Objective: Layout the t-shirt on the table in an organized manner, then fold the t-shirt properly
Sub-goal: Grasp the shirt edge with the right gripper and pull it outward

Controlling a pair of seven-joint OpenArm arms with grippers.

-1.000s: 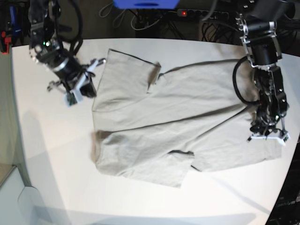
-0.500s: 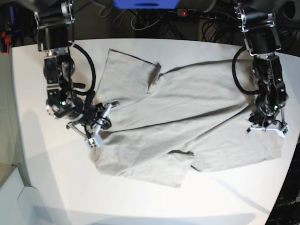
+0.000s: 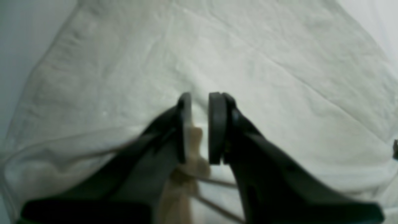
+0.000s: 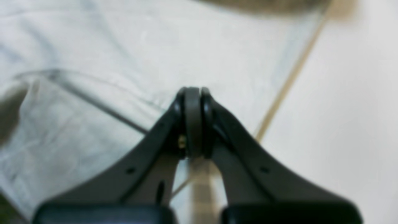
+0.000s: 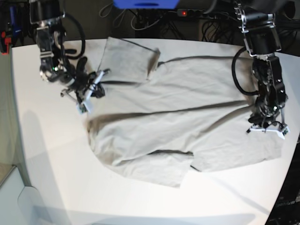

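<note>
Stage: I judge I am in the laying-out part; no proper fold has been made yet
T-shirt: the t-shirt (image 5: 178, 126) lies on the tabletop (image 5: 51, 159), spread across its middle and far side, but not flat
What looks done: most of the body is opened out and rests on the tabletop
What looks undone: the near edge is doubled over on itself in a flap, one sleeve at the far side is bent at an angle, and long creases run across the cloth
My left tool: my left tool (image 3: 200, 127) is raised above the table at the shirt's edge, on the right of the base view; its jaws stand a little apart with a bunch of the fabric pinched between them
My right tool: my right tool (image 4: 192, 121) is pressed together; the base view puts it at the shirt's edge on the left, near the bent sleeve, and I cannot tell from the blurred wrist view whether any cloth is caught in it
Left to do, as I judge: pull the shirt taut between both sides, turn the near flap out, straighten the sleeves, and only then begin folding
Watch for: dragging one corner could bunch the rest again
</note>
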